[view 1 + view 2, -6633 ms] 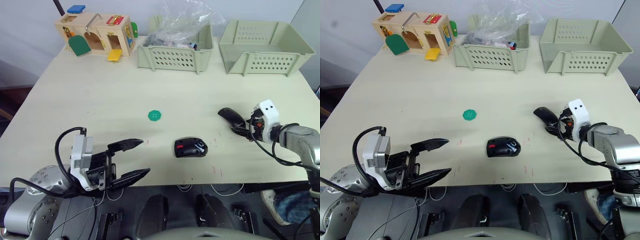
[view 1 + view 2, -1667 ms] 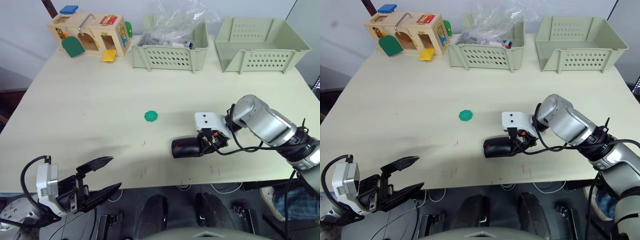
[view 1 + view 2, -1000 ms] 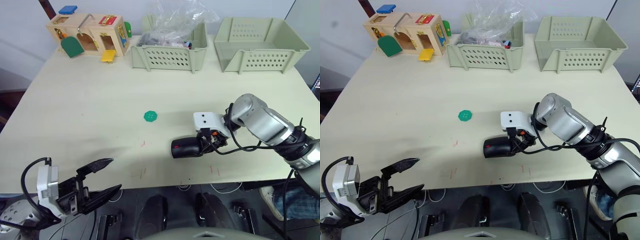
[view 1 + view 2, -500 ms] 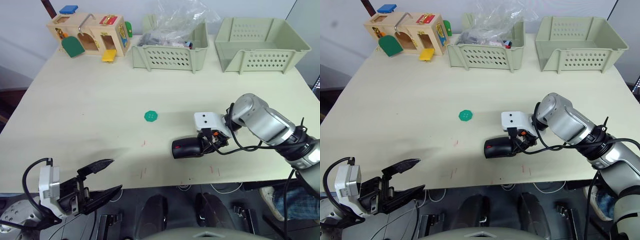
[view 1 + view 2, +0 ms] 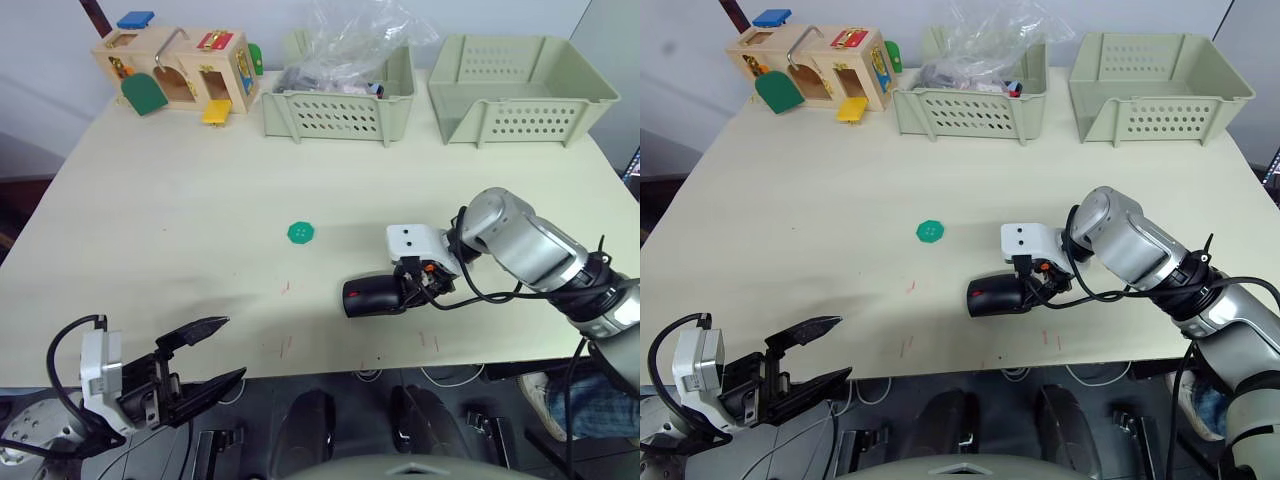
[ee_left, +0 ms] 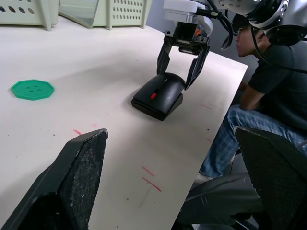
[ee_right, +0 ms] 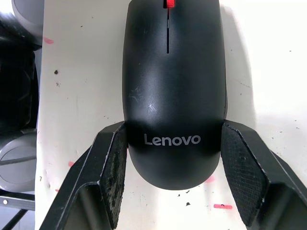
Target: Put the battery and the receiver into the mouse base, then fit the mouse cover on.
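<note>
Table bears mouse cover, green disc

1. You see a glossy black mouse cover with white lettering and a red wheel.
2. Your disc is green.
3. The desk is pale cream, flecked with red marks near its front edge.
4. Both baskets are sage green.

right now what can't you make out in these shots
- Battery and receiver: the cover sits on the mouse, so whatever is inside is hidden.
- Seating of the cover: the seam is too fine to judge in the eye views.
- Bin contents: a crumpled plastic bag hides what lies in the middle bin.
- Right gripper: jaws straddle the mouse's rear; how hard they press its sides cannot be judged.
</note>
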